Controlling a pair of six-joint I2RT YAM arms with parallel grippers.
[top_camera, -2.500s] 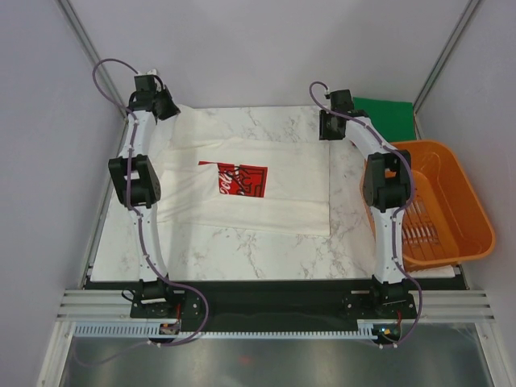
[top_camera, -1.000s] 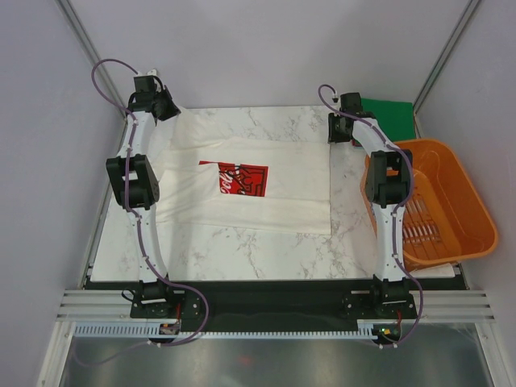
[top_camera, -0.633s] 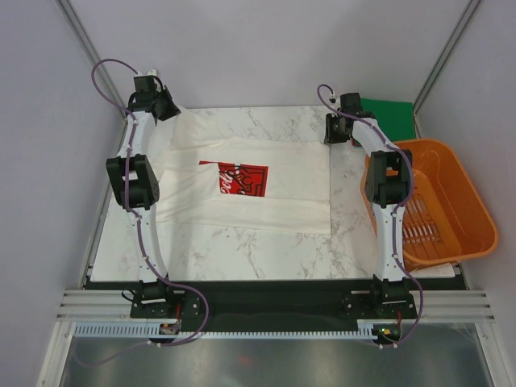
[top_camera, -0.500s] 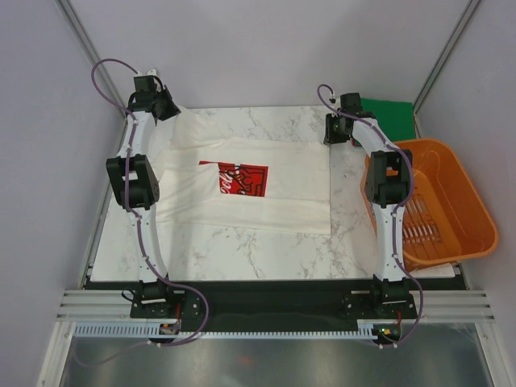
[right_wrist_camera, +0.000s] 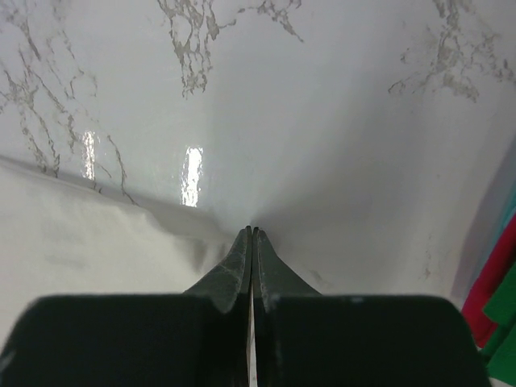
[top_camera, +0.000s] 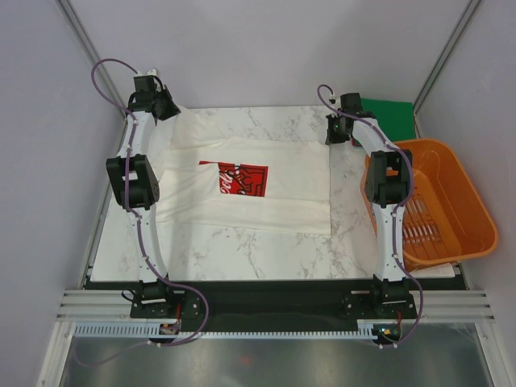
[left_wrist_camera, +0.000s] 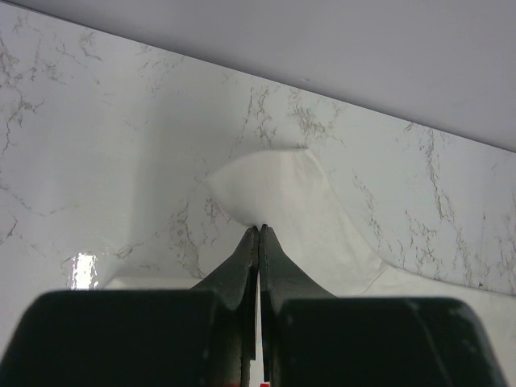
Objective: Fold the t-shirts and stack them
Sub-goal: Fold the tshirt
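The white t-shirt with a red chest print lies spread flat on the marble table. My left gripper is at the far left corner, shut on a lifted flap of the white shirt; its tips pinch the cloth. My right gripper is at the shirt's far right corner, jaws shut, with the white cloth's edge rising to the tips. The folded dark green t-shirt lies at the back right corner, behind the right gripper.
An orange slatted basket stands at the table's right edge beside the right arm. Grey walls close in the back and both sides. Bare marble shows in front of the shirt and behind it.
The right gripper moved slightly down since 2.5 s ago. Over the last second the right gripper has come down slightly and shut. The left arm is still.
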